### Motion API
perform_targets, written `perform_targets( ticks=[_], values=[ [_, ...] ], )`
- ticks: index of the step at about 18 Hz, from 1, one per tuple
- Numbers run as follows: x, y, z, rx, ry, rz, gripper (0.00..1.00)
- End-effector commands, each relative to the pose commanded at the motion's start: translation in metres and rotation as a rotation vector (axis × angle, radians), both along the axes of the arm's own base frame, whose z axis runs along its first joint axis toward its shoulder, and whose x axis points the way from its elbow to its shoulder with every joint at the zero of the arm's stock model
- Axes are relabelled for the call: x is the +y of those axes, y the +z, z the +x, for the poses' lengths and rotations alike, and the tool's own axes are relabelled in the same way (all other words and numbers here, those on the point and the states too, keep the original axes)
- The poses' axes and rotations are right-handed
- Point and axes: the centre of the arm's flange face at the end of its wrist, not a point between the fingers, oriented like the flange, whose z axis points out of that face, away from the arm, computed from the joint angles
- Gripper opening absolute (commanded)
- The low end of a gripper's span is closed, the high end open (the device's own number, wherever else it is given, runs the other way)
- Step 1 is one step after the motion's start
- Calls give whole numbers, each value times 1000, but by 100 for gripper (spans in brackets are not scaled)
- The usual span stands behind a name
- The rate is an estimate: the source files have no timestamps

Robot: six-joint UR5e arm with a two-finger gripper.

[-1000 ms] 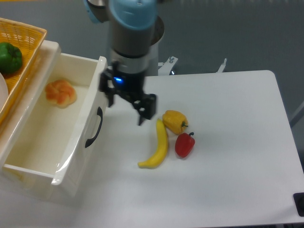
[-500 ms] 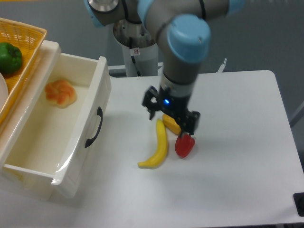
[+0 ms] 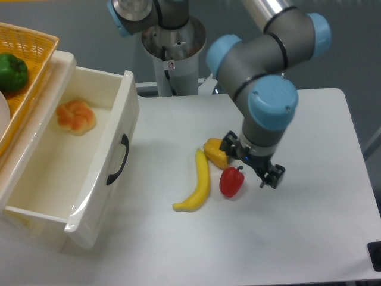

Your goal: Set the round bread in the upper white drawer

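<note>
The round bread (image 3: 76, 117), an orange-tan lumpy bun, lies inside the upper white drawer (image 3: 47, 176), near its back left. The drawer is pulled open, with its curved black handle (image 3: 119, 159) facing the table. My gripper (image 3: 252, 162) hangs over the table to the right, high above the red pepper, far from the drawer. Its fingers stand apart and hold nothing.
A banana (image 3: 199, 182), a yellow bell pepper (image 3: 216, 152) and a red pepper (image 3: 231, 182) lie together mid-table. A yellow wicker basket (image 3: 33, 47) holding a green pepper (image 3: 12, 71) stands behind the drawer. The robot base (image 3: 172, 56) is at the table's back edge.
My gripper has swung from beside the drawer's front to the right, across the banana and peppers, and now sits right of the red pepper. The bread has stayed in the drawer.
</note>
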Motion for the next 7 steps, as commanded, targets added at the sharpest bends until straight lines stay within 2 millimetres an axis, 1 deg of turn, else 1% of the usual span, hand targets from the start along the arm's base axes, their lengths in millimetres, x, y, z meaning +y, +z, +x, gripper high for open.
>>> perform_targets(
  ticks=[3, 5, 7],
  values=[
    [-2, -13, -14, 15, -3, 10, 100],
    [0, -19, -15, 16, -6, 11, 100],
    [1, -20, -16, 18, -5, 14, 100]
  ],
)
